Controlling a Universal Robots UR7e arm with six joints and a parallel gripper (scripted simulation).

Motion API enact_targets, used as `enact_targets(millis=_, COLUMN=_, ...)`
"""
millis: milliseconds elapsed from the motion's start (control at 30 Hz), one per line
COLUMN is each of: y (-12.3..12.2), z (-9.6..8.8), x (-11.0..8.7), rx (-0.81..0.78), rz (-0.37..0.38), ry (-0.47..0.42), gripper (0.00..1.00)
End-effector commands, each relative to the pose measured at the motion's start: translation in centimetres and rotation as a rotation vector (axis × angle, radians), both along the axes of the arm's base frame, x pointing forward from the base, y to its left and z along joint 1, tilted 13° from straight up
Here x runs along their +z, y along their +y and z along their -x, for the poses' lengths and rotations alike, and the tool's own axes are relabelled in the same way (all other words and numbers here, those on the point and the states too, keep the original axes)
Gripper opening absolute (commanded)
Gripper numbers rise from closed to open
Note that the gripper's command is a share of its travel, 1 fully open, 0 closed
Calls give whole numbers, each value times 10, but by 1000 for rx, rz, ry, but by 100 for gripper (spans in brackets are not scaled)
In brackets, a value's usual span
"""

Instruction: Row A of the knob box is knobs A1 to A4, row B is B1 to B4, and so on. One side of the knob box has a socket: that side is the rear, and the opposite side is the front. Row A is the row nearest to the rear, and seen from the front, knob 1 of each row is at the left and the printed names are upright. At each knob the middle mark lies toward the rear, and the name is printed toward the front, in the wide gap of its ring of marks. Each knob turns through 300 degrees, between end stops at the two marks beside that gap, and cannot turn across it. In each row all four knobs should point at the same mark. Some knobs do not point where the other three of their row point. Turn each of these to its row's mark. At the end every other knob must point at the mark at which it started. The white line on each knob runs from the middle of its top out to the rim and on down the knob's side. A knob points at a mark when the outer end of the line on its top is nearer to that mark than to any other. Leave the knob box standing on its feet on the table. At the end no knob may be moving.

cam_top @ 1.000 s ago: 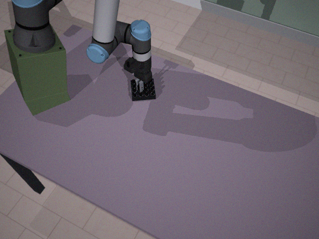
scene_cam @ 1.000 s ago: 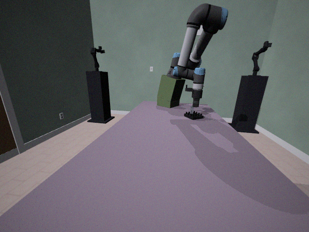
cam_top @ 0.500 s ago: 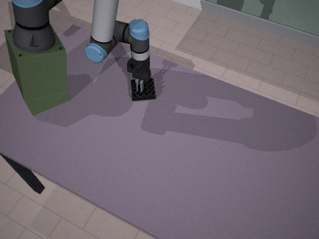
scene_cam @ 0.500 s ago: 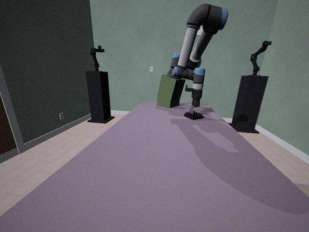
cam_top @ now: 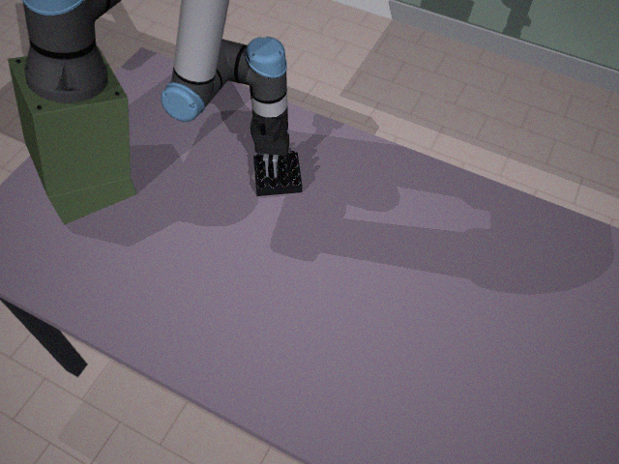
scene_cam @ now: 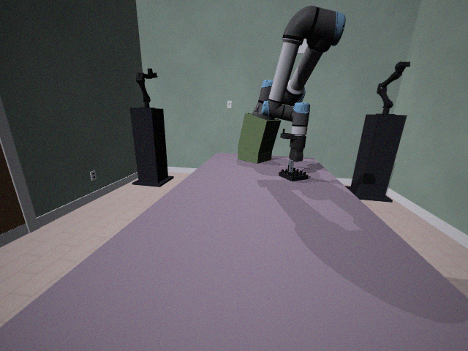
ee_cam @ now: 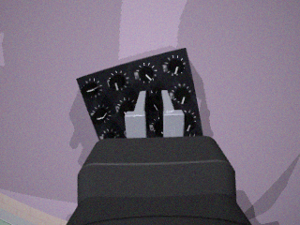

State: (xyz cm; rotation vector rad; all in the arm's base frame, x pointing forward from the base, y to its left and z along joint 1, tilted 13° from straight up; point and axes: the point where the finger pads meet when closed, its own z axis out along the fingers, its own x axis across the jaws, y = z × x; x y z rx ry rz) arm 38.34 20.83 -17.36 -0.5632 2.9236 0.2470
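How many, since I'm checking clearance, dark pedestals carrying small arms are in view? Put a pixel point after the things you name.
2, in the exterior view: one pedestal (scene_cam: 141, 143) at picture left of the table (cam_top: 349, 360) (scene_cam: 189, 283) (ee_cam: 248, 70), another pedestal (scene_cam: 379, 147) at picture right. Others may be hidden.

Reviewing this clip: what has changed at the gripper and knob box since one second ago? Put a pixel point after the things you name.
The gripper (cam_top: 271, 174) (scene_cam: 291, 170) (ee_cam: 154, 102) has turned about its upright axis, and the wrist above has shifted slightly left in the top view. The fingers stand around one knob (ee_cam: 155, 105); whether they grip it, I cannot tell. The knob box (cam_top: 280, 190) (scene_cam: 292, 178) (ee_cam: 133, 66) stayed in place.
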Motion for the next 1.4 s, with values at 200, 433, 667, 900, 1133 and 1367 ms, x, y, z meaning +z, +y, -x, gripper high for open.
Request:
enact_targets(millis=200, y=0, z=0, x=0, rx=112, rz=12, ry=-23, gripper=30)
enact_targets(millis=433, y=0, z=0, x=0, rx=169, rz=19, ry=-34, gripper=30)
enact_targets(millis=667, y=0, z=0, x=0, rx=195, rz=22, ry=-39, gripper=30)
enact_targets(millis=900, y=0, z=0, x=0, rx=213, rz=24, ry=-42, gripper=30)
enact_targets(millis=1133, y=0, z=0, x=0, rx=217, rz=25, ry=-43, gripper=30)
enact_targets(millis=1367, y=0, z=0, x=0, rx=218, rz=25, ry=-43, gripper=30)
